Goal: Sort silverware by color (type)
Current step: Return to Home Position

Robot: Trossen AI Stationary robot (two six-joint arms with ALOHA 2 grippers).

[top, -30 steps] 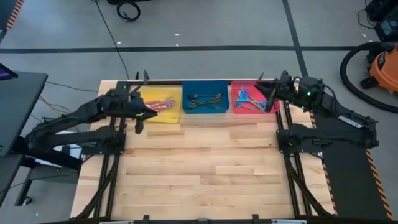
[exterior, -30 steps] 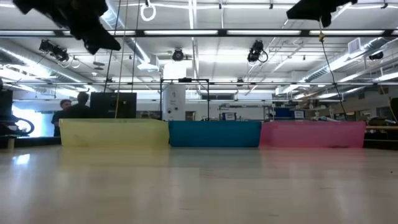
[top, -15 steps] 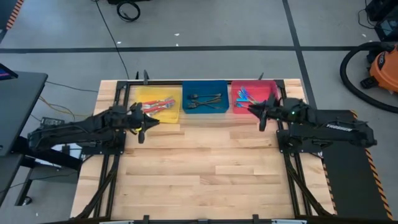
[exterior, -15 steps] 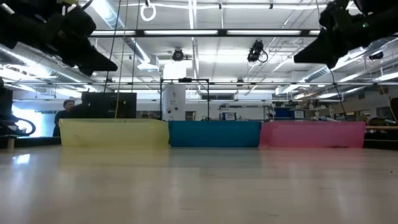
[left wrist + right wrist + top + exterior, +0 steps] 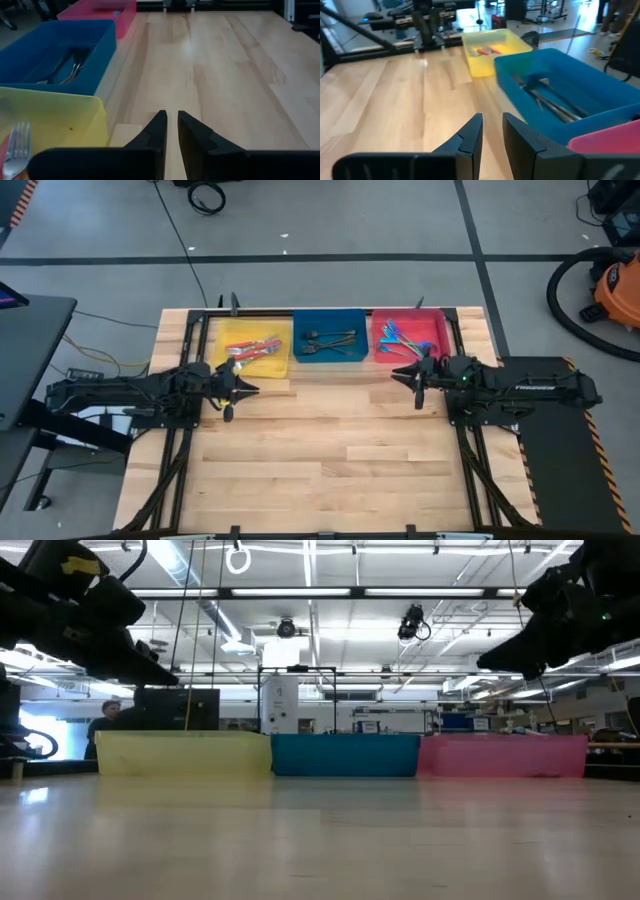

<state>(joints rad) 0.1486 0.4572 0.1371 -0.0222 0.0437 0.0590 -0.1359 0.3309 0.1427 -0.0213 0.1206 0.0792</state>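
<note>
With silverware (image 5: 330,338) binned by colour, left jaws and right jaws are held flanking the blue bin (image 5: 328,359), near-closed, empty.

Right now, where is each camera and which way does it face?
High: overhead, straight down on table; left arm, right arm.
Low: table height, level toward pink bin; arms above.
Left wrist: left arm, past its fingers toward blue bin.
Right wrist: right arm, past its fingers toward yellow bin.
Shared: both wrist views see the grey forks.
</note>
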